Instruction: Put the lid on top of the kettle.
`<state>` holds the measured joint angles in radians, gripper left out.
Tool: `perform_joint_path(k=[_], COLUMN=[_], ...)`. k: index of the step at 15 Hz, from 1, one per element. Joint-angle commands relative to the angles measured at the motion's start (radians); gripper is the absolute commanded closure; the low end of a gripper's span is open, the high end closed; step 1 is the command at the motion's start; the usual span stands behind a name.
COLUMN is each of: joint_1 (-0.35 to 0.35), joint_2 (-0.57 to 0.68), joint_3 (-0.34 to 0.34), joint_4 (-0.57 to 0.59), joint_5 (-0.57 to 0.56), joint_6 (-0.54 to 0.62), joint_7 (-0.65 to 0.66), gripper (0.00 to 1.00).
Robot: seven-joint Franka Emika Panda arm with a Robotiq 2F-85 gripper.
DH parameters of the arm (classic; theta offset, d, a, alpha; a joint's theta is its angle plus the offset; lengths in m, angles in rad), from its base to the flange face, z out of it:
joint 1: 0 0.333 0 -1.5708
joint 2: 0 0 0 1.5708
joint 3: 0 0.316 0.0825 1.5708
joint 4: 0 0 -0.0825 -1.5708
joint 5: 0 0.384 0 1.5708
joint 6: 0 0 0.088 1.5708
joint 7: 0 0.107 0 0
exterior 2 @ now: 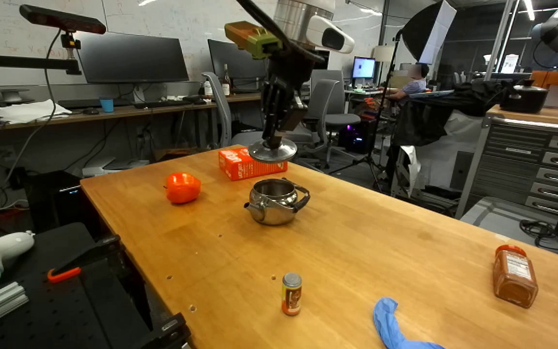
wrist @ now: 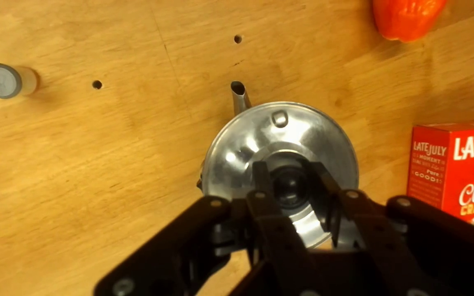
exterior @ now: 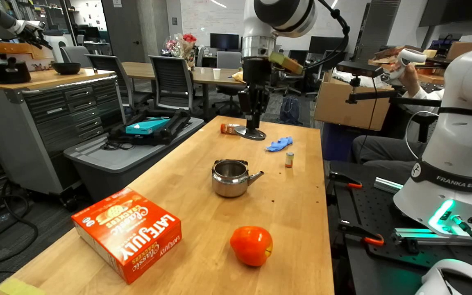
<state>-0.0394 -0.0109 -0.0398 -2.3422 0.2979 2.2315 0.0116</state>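
Observation:
The lid is a round silvery disc with a black knob. It shows in both exterior views (exterior: pixel 244 132) (exterior 2: pixel 272 152) and in the wrist view (wrist: pixel 233 164). My gripper (exterior: pixel 254 123) (exterior 2: pixel 273 139) (wrist: pixel 289 170) is shut on the lid's knob and holds it roughly level in the air. The steel kettle (exterior: pixel 228 185) (exterior 2: pixel 270 212) stands upright and open on the table, with a short spout and a dark handle lowered to one side. The lid is above the kettle with a gap between them. In the wrist view the lid hides most of the kettle; its spout (wrist: pixel 240 100) shows.
A red cracker box (exterior: pixel 127 229) (exterior 2: pixel 250 165) (wrist: pixel 455 176) and an orange-red fruit (exterior: pixel 251 246) (exterior 2: pixel 182 187) lie near the kettle. A small jar (exterior: pixel 289 159) (exterior 2: pixel 291 294), a blue glove (exterior: pixel 280 144) and a lying spice bottle (exterior 2: pixel 515 276) are also on the table (exterior: pixel 297 229).

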Motion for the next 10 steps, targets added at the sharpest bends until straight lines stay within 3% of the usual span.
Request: perform_joint_path(k=[1, 5, 10], joint_1=[0.017, 0.023, 0.023], joint_2=[0.015, 0.051, 0.129], joint_3=[0.016, 0.027, 0.029], joint_4=[0.025, 0.052, 0.115], joint_5=[0.027, 0.05, 0.04], joint_6=[0.025, 0.051, -0.007], joint_7=[0.035, 0.061, 0.119], gripper=[0.87, 0.87, 0.87])
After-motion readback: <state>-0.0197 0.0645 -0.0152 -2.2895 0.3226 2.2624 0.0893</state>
